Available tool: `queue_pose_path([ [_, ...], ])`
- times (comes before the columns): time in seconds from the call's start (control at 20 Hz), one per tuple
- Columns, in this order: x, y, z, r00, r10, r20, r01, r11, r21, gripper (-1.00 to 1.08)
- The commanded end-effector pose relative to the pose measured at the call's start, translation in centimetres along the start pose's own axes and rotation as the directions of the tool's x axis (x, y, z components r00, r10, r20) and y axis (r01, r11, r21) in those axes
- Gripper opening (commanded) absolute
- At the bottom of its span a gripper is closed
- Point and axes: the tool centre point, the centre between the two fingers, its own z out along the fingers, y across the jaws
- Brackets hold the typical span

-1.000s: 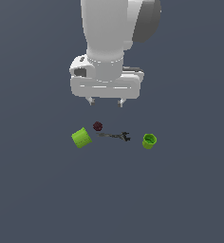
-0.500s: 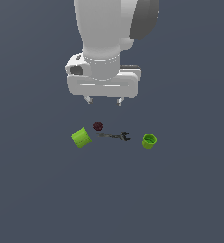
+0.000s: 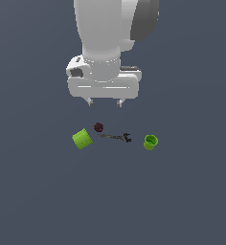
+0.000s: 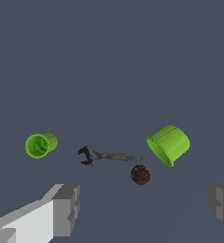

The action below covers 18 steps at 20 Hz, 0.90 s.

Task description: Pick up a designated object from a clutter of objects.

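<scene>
The dark grey tool (image 3: 116, 138) lies flat on the floor, its forked claw end toward the exterior view's right; it also shows in the wrist view (image 4: 107, 156). A small dark red ball (image 3: 98, 127) sits close beside its handle end. One lime green cup (image 3: 82, 139) lies tipped over at the exterior view's left, another (image 3: 151, 142) stands at the right. My gripper (image 3: 104, 102) hangs open and empty well above the tool, apart from everything. Its two fingertips (image 4: 66, 209) frame the wrist view.
The floor (image 3: 48, 201) is a flat dark grey-blue surface. In the wrist view the ball (image 4: 140, 174) and the tipped cup (image 4: 169, 144) lie on one side of the tool, the upright cup (image 4: 40, 144) on the other.
The arm has shifted slightly toward the exterior view's left and a little higher. The objects have not moved.
</scene>
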Motion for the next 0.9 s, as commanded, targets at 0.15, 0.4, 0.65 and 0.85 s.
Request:
queue_pose_path([
  [0.15, 0.1, 0.0, 1.4, 0.998, -0.062, 0.001, 0.062, 0.998, -0.004, 1.0],
  [0.4, 0.1, -0.1, 3.4, 0.988, -0.156, 0.002, 0.156, 0.988, -0.01, 1.0],
  [0.65, 0.0, -0.2, 6.1, 0.959, -0.282, 0.004, 0.282, 0.959, -0.016, 1.0],
  [0.85, -0.2, -0.4, 8.4, 0.921, -0.388, 0.008, 0.388, 0.921, -0.02, 1.0],
])
